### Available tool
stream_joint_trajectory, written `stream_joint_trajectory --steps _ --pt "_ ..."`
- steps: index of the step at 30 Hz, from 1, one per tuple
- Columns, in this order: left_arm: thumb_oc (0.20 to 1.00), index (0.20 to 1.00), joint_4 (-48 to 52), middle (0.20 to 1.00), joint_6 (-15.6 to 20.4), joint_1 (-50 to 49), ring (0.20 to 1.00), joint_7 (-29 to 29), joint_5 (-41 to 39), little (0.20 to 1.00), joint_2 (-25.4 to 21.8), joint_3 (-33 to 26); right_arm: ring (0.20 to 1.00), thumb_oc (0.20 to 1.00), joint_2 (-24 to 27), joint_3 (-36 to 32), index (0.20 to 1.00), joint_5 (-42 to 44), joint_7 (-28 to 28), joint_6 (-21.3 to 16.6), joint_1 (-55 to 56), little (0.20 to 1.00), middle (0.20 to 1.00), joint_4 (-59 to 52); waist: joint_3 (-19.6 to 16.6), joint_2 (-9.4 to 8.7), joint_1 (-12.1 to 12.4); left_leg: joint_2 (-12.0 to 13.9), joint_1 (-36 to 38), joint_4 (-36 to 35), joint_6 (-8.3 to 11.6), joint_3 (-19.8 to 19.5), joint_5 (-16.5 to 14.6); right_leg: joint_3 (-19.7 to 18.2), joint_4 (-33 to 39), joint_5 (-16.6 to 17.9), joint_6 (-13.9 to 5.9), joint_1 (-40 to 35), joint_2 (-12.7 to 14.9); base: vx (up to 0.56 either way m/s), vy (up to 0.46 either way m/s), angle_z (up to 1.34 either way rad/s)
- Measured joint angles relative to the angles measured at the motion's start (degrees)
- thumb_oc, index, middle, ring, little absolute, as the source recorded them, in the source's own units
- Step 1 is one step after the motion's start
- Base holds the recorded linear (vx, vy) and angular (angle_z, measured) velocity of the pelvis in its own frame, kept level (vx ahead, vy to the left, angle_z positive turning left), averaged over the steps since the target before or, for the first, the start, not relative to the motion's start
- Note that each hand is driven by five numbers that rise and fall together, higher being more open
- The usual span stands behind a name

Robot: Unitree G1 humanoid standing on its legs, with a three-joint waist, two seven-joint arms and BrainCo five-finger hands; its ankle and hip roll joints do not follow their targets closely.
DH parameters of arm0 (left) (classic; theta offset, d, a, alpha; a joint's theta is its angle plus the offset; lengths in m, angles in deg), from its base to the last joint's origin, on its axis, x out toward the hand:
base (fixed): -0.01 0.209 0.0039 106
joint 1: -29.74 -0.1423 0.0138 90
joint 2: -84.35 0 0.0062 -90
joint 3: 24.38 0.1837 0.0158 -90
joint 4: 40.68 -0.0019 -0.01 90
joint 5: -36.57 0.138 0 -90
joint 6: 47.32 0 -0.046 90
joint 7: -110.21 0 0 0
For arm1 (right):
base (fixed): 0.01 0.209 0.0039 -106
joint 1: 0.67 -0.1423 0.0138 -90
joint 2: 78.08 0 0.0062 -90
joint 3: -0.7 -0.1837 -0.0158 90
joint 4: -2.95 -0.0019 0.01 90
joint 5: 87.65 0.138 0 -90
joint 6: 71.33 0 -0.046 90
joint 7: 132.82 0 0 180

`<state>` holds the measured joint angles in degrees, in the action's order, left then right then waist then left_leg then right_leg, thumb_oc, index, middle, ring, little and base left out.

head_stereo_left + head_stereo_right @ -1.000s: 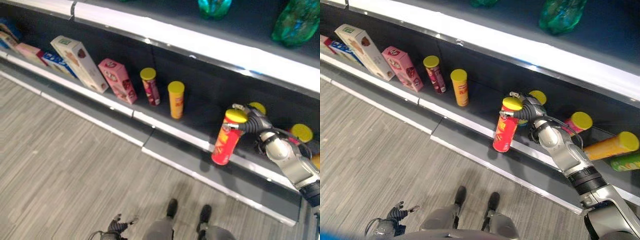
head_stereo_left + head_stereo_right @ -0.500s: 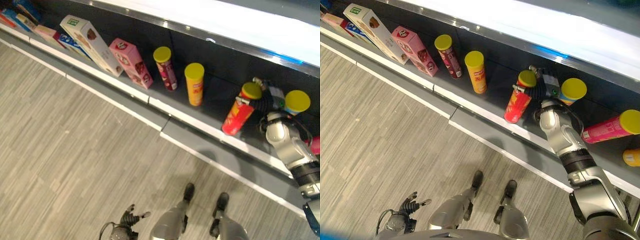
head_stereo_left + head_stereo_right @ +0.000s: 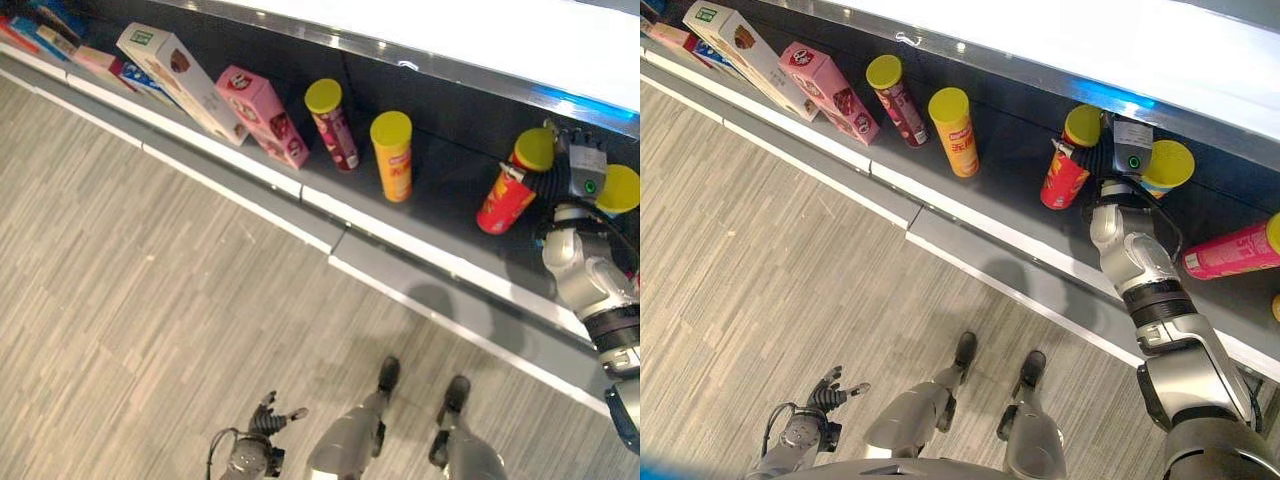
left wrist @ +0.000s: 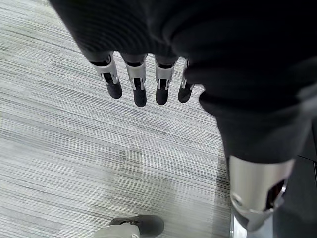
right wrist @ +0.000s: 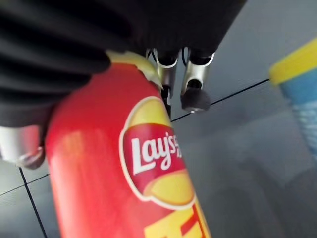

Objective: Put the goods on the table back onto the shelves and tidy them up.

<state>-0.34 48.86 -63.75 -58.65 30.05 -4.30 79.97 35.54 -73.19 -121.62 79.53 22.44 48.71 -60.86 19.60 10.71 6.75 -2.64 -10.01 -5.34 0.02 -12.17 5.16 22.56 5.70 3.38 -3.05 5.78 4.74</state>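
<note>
- The right hand [image 3: 565, 175] is on the bottom shelf [image 3: 440, 215], fingers and thumb curled round the top of a red crisp can [image 3: 510, 190] with a yellow lid.
- In the right wrist view the red can runs close past the dark cover, with silver fingers [image 5: 194, 82] just beyond it and the thumb on its other side.
- From the head, the can is at about two o'clock. It leans, lid toward the back of the shelf, and its base looks down on the shelf board or very near it; I can't tell whether they touch.
- At the hand's three o'clock, just beside it, is a blue can [image 3: 1160, 170] with a yellow lid. A pink can [image 3: 1230, 250] stands further along.
- Toward ten o'clock from the red can stand a yellow can [image 3: 393, 155] and a dark red can [image 3: 333, 125], then a pink box [image 3: 262, 115] and a white box [image 3: 180, 68], both upright.
- The left hand [image 3: 268, 425] hangs low at six o'clock over the grey floor [image 3: 150, 300], fingers loosely spread and holding nothing.
- I'd say this is the placing step. The next move calls for loosening the fingers without knocking the blue can.
</note>
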Motion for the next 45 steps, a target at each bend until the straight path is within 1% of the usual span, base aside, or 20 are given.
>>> stream_joint_trajectory --steps 2,4,6,9,11,18,19,20,21,23,26,33,45 --pt "1.0 1.0 0.03 1.0 0.02 0.03 1.0 0.01 0.0 1.0 0.0 0.02 0.2 0.2 -0.46 0.26 0.2 -0.05 0.08 0.08 0.0 0.2 0.2 0.0 0.0 0.0 -0.02 0.0 -0.08 0.0 0.02 -0.22 0.07 0.22 0.0 0.01 0.01 0.0 0.0 -0.01 0.014 0.1" --pt "1.0 1.0 0.1 1.0 0.43 0.16 1.0 0.05 -0.01 1.0 0.0 0.04 0.2 0.2 -0.46 0.8 0.2 -2.09 0.13 0.35 -0.49 0.2 0.2 0.76 0.0 0.0 0.18 -0.04 -0.63 0.01 0.1 -1.12 0.37 1.12 0.0 0.01 0.02 0.17 -0.03 -0.01 0.023 0.18" --pt "1.0 1.0 -0.05 1.0 0.75 0.65 1.0 0.27 -0.01 1.0 -0.01 0.34 0.2 0.2 -0.36 2.1 0.2 -2.09 0.91 1.06 -2.54 0.2 0.2 4.1 0.0 -0.01 1.42 -0.07 -1.06 0.01 0.08 -1.18 0.54 1.18 -0.01 0.13 0.13 0.6 -0.02 0.0 0.01 0.02" --pt "1.0 1.0 -0.1 1.0 0.86 0.89 1.0 1.21 -0.05 1.0 -0.02 1.01 0.2 0.2 -0.4 2.86 0.2 -2.07 1.22 1.12 -5.16 0.2 0.2 7.49 0.04 -0.06 1.99 -0.12 -1.53 0.0 0.08 -1.3 0.67 1.31 0.0 0.21 0.04 0.95 0.01 0.0 0.018 0.02" --pt "1.0 1.0 -0.1 1.0 0.86 0.97 1.0 1.51 -0.05 1.0 -0.02 1.06 0.2 0.2 -0.14 3.06 0.2 -2.07 1.55 1.47 -6.64 0.2 0.2 8.44 0.07 -0.12 2.08 -0.17 -1.83 0.01 0.06 -1.39 0.76 1.42 0.0 0.26 0.04 1.22 0.05 0.0 0.02 0.01" --pt "1.0 1.0 0.0 1.0 0.87 1.34 1.0 2.08 -0.09 1.0 -0.02 1.1 0.2 0.2 -0.17 3.06 0.2 -2.02 2.51 2.27 -6.71 0.2 0.2 8.49 0.08 -0.12 2.04 -0.22 -2.81 0.01 0.02 -1.61 0.96 1.67 0.0 0.37 0.06 2.1 0.08 0.0 0.013 0.01" --pt "1.0 1.0 -1.67 1.0 0.65 3.23 1.0 2.13 -0.1 1.0 -0.19 1.14 0.2 0.2 -0.49 4.01 0.2 -2.02 3.39 2.36 -6.42 0.2 0.2 8.42 0.1 -0.16 1.71 -0.21 -2.79 0.02 0.03 -1.67 0.98 1.73 0.0 0.38 0.07 2.09 0.08 0.01 0.06 0.0" --pt "1.0 1.0 -4.65 1.0 0.8 6.57 1.0 1.96 -0.09 1.0 -0.9 0.97 0.2 0.2 -1.9 4.97 0.2 -1.96 3.38 2.42 -6.59 0.2 0.2 8.37 0.11 -0.16 1.4 -0.2 -2.86 0.01 0.1 -1.53 1.08 1.74 -0.01 0.52 0.11 2.19 0.14 0.0 0.051 -0.04" --pt "1.0 1.0 -5.15 1.0 0.82 7.55 1.0 1.93 -0.11 1.0 -1.27 0.63 0.2 0.2 -2.56 5.05 0.2 -1.96 3.34 2.43 -6.81 0.2 0.2 8.3 0.11 -0.16 1.36 -0.2 -2.82 0.01 0.09 -1.36 1.09 1.54 -0.01 0.58 0.07 2.16 0.13 0.0 0.025 -0.07" --pt "1.0 1.0 -4.71 1.0 0.75 6.86 1.0 1.29 -0.26 1.0 -1.26 -0.58 0.2 0.2 -2.02 4.97 0.2 -1.98 3.23 3.24 -7.13 0.2 0.2 8.32 0.11 -0.16 1.57 -0.31 -2.8 0.01 0.06 -1.45 1.19 1.52 0.0 0.62 0.01 2.14 0.18 0.0 0.013 0.02" --pt "1.0 1.0 -4.63 1.0 0.73 5.86 1.0 1.05 -2.2 1.0 -1.26 -0.45 0.2 0.2 -2.29 5.01 0.2 -1.97 2.04 3.29 -7.13 0.2 0.2 8.32 0.11 -0.16 1.93 -0.36 -2.99 0.0 0.11 -2.0 1.34 2.04 0.0 0.62 0.01 2.11 0.19 0.0 0.022 0.09" --pt "1.0 1.0 -4.45 1.0 0.74 5.83 1.0 1.02 -2.24 1.0 -1.25 0.04 0.2 0.2 -2.29 5.12 0.2 -1.97 1.6 3.26 -7.4 0.2 0.2 8.35 0.11 -0.16 2.93 -0.47 -3.27 0.01 0.19 -2.72 1.61 2.74 0.01 0.61 0.01 2.13 0.22 0.0 0.01 0.05" --pt "1.0 1.0 -4.49 1.0 0.77 5.88 1.0 1.03 -2.3 1.0 -1.25 0.03 0.2 0.2 -2.28 5.18 0.2 -1.86 1.68 3.28 -9.35 0.2 0.2 10.73 0.11 -0.05 2.84 -0.67 -3.55 0.01 0.15 -3.08 1.79 3.28 0.02 0.61 0.0 2.25 0.39 0.0 0.001 0.01"
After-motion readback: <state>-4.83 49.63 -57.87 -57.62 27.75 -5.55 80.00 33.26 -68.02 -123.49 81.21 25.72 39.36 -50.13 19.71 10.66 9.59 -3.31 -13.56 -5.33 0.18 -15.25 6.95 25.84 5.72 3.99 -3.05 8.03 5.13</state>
